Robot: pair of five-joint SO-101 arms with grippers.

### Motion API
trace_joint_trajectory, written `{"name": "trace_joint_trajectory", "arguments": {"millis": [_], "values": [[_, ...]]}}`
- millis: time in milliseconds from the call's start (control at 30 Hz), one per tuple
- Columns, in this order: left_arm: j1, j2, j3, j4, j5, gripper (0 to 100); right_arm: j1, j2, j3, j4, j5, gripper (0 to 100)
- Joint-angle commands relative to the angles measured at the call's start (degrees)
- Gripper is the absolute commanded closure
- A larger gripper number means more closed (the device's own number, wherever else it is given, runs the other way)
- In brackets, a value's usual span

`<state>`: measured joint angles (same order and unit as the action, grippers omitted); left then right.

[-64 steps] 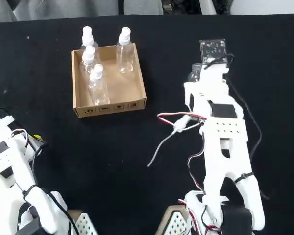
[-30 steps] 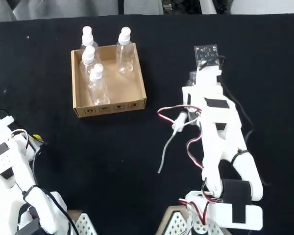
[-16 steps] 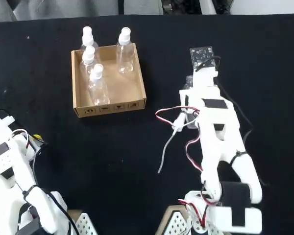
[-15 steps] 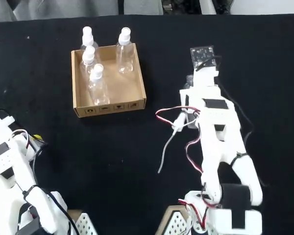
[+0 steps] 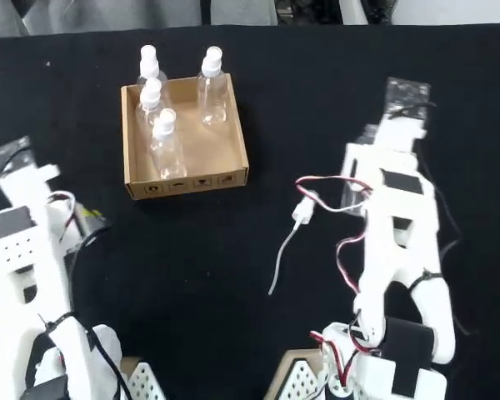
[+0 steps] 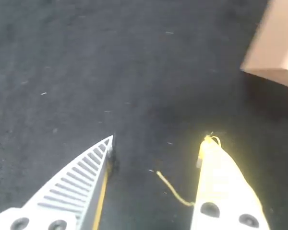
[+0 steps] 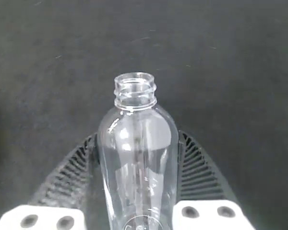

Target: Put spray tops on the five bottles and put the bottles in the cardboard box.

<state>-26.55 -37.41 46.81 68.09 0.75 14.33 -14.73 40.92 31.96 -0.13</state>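
- My left gripper (image 6: pixel 158 141) is hanging wide open over the black cloth (image 5: pixel 192 275), nothing between its tips. One finger (image 6: pixel 86 177) is ribbed white plastic; the other is smooth and yellowish, with a thread trailing off it.
- That arm is sitting farther forward than half a second ago, nearer the box (a pale corner of it is showing in my left wrist view).
- My right gripper (image 7: pixel 137 139) is clamping the clear bottle (image 7: pixel 135 91) by its rounded shoulders, ribbed pads pressing on both sides. The threaded neck is bare and open.
- This arm is standing farther right than half a second ago, so the bottle is now well apart from the spray top.
- The spray top (image 5: pixel 302 208) is lying flat on the cloth between my two arms, its thin pale tube (image 5: pixel 279 258) trailing toward my bases.
- Farthest off, the cardboard box (image 5: pixel 229 154), shallow, brown and square, is sitting where it was.
- Four capped bottles (image 5: pixel 167 142), clear with white tops, are standing upright at it: three plainly inside, and one at the back left corner that I cannot place as inside or behind.
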Motion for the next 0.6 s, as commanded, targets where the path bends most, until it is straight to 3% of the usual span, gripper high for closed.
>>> {"name": "trace_joint_trajectory", "arguments": {"millis": [0, 200, 567], "values": [[8.0, -0.6, -9.4, 5.0, 0.1, 74, 4.2, -4.0, -5.9, -1.8, -2.2, 91.3], [17.4, -0.4, -18.2, 9.8, 0.1, 74, 7.7, -4.0, -6.8, -1.8, -2.3, 91.3], [33.1, 0.1, -24.0, 9.8, 0.4, 74, 9.9, -4.1, -6.9, -1.8, -5.0, 91.3]]}}
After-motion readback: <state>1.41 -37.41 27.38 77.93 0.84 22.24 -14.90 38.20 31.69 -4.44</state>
